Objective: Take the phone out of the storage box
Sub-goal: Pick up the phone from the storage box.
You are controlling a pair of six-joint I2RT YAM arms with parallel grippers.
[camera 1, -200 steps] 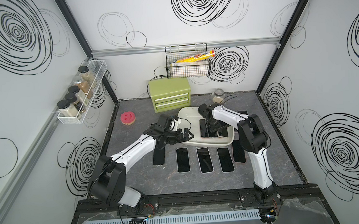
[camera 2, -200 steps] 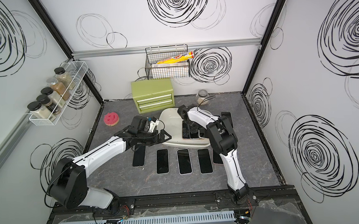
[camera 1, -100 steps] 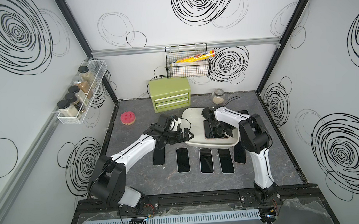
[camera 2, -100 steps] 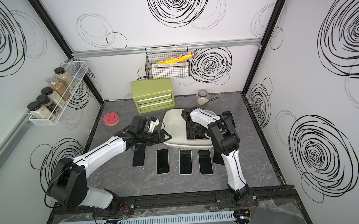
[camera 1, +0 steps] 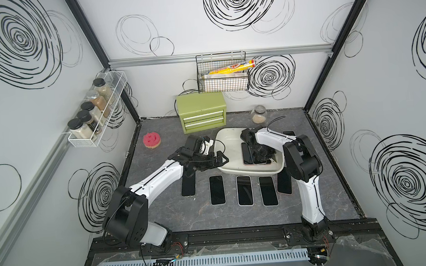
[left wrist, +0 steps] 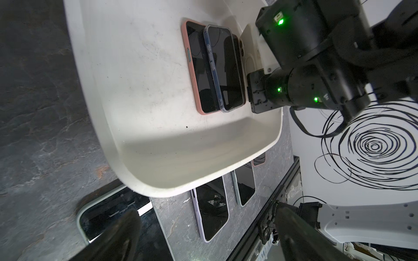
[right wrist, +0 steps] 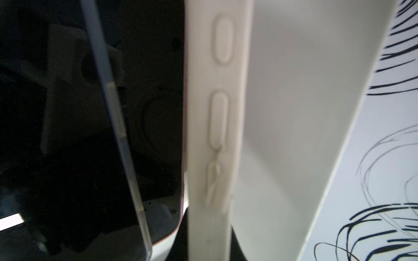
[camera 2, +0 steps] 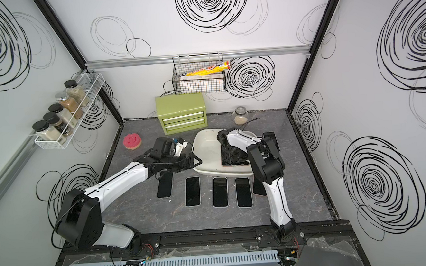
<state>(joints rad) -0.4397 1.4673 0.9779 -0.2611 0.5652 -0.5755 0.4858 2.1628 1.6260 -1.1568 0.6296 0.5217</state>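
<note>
Lab test cell (swirl-printed walls, rail-mounted arms)

Both top views look down; both wrist views seemingly crowd the storage box.

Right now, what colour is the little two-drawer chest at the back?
The chest is lime green, clearest in a top view.

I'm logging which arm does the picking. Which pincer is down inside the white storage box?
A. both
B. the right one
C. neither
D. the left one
B: the right pincer is down in the storage box, closed on the edge of the cream-cased phone, while the left pincer hangs open by the box's rim.
</note>
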